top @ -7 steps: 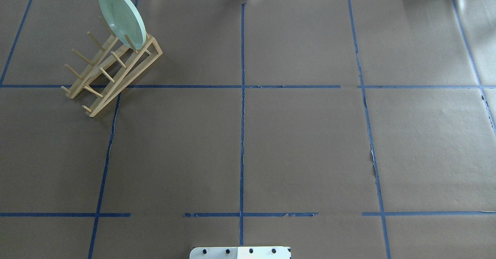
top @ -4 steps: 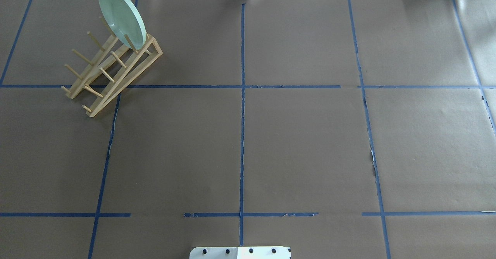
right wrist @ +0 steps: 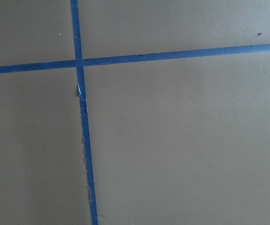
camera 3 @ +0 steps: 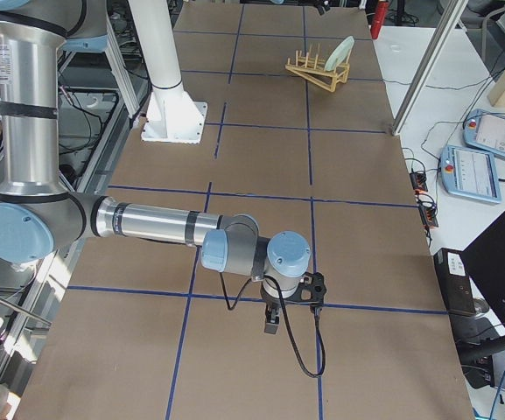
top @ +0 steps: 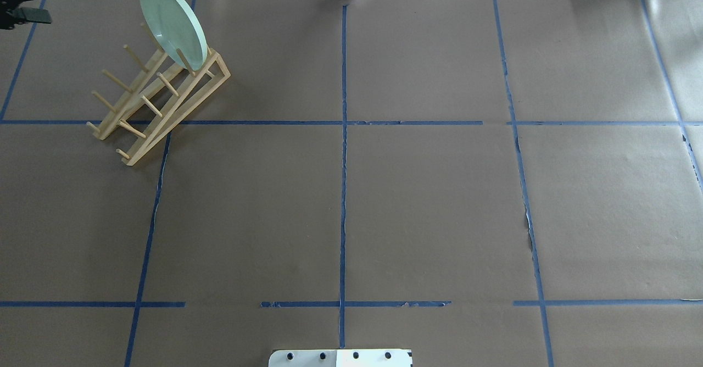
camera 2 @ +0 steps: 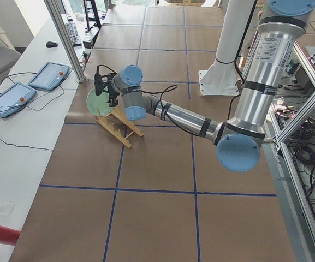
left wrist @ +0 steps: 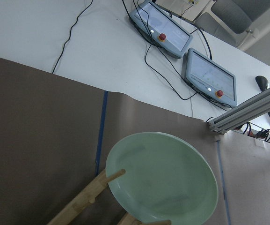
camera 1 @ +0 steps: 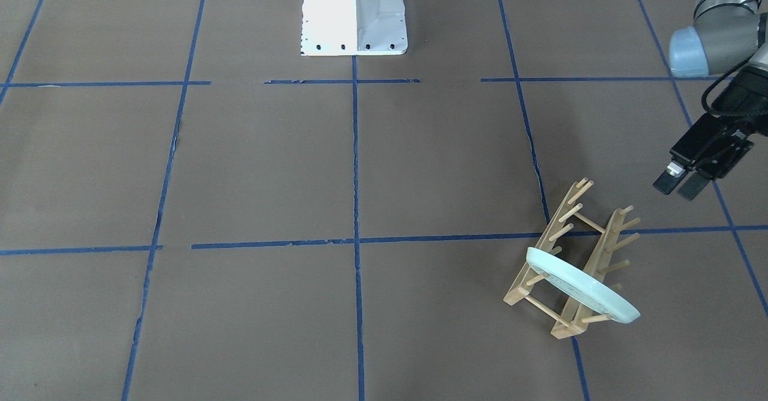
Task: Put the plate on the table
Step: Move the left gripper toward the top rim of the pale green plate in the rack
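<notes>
While the plate (top: 173,23) stays in the rack (top: 140,151), the left pincer (camera 1: 674,189), jaws apart, has entered overhead view.

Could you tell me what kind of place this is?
Most likely a robotics laboratory: a table covered in brown paper with a blue tape grid, two touchscreen pendants with red buttons on a white bench, and the large jointed left arm.

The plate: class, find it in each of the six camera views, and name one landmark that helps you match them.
Front-facing: plate lower right, standing in the wooden rack.
Overhead: plate upper left.
Exterior left: plate left of centre.
Exterior right: plate at top, right of centre.
Left wrist: plate bottom centre.
Right wrist: not in view.
Shared landmark: the wooden rack.
</notes>
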`<act>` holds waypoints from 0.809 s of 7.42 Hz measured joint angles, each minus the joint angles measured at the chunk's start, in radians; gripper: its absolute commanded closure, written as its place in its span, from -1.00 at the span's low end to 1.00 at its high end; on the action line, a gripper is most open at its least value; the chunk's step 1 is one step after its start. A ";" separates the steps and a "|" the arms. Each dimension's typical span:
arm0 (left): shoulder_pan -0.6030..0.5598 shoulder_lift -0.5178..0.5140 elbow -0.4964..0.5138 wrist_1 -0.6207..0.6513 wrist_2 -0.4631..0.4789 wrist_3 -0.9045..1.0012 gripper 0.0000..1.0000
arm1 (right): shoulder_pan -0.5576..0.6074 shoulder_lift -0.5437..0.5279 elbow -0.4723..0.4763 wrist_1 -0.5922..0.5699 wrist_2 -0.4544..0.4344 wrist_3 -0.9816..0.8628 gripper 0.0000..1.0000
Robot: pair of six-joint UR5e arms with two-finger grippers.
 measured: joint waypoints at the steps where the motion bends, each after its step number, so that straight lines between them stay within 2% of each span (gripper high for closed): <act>1: 0.053 -0.011 0.027 -0.067 0.081 -0.138 -0.61 | 0.000 0.000 0.000 0.000 0.000 0.000 -1.00; 3: 0.116 -0.036 0.118 -0.207 0.173 -0.292 -0.43 | 0.000 0.000 0.000 0.000 0.000 0.000 -1.00; 6: 0.137 -0.098 0.220 -0.265 0.215 -0.398 -0.41 | 0.000 0.000 0.001 0.000 0.000 0.000 -1.00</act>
